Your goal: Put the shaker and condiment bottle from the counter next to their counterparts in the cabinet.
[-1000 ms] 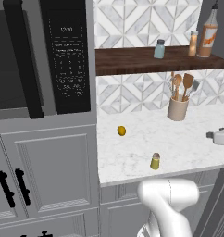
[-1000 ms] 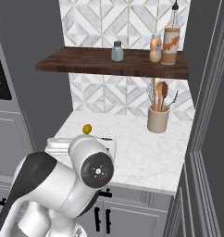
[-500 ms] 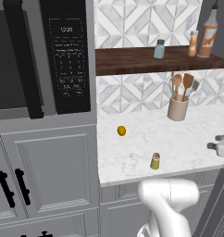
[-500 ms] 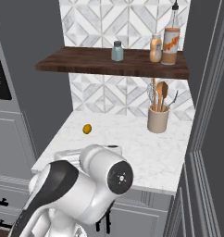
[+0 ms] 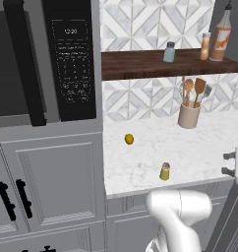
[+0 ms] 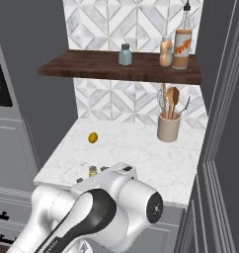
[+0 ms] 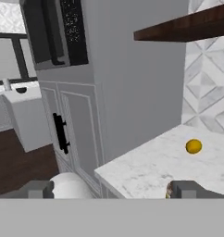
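The shaker [image 5: 164, 171] is standing upright on the tabletop [image 5: 199, 147], close to its front edge. In the right base view you are seeing just its top [image 6: 93, 171], peeking out behind the arm's white body. A small round yellow fruit [image 5: 129, 139] is lying farther back and to the left of it, well apart.

The bottle [image 5: 205, 46] is standing upright on the shelf [image 5: 140, 63], just beside the tall bottle [image 5: 221, 36] with the orange label at the shelf's right end. A blue-grey shaker [image 5: 169, 51] is standing alone near the middle of the shelf.

Under the shelf, a beige crock [image 5: 189, 115] holding wooden utensils is sitting against the tiled wall.

Your claw [image 7: 114, 189] is standing wide open and holding nothing. In the hand view its two tips are framing the tabletop's left corner, with the yellow fruit [image 7: 193, 146] beyond. The grey cabinet [image 7: 81, 125] and the black oven [image 7: 58, 28] are rising to the left.
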Controlling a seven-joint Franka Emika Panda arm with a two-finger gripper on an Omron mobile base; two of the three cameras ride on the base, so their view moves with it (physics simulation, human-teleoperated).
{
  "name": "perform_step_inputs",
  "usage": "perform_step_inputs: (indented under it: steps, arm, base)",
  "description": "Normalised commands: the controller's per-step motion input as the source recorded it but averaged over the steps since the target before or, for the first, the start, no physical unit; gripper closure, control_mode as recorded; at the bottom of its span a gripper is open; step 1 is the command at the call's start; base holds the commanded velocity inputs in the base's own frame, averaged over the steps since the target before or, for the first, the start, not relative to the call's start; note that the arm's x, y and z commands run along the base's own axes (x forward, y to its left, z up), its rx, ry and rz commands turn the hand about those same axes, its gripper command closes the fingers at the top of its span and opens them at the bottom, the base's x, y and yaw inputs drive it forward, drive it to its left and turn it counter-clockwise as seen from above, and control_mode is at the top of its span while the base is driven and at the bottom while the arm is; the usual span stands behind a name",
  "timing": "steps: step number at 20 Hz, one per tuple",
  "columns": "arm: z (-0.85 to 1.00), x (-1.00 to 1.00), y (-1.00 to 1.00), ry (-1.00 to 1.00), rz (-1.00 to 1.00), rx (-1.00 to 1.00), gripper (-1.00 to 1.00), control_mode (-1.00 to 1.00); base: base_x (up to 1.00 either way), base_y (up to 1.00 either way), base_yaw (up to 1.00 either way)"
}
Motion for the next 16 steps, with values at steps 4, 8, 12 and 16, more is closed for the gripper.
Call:
perform_step_inputs:
  steps: [4, 8, 12, 16]
  arm:
    - [-0.29, 0.02, 0.36, -0.01, 0.11, -0.03, -1.00, -1.00]
    - [-0.34, 0.09, 0.49, -0.11, 0.05, -0.18, -1.00, -1.00]
    - [-0.15, 0.11, 0.33, -0.05, 0.03, -0.05, -1.00, -1.00]
    - [-0.25, 0.05, 0.15, 0.00, 0.04, -0.01, -1.00, -1.00]
  base:
    - [0.00, 0.00, 0.00]
    - [0.00, 0.00, 0.00]
    - [0.00, 0.00, 0.00]
    - [0.00, 0.00, 0.00]
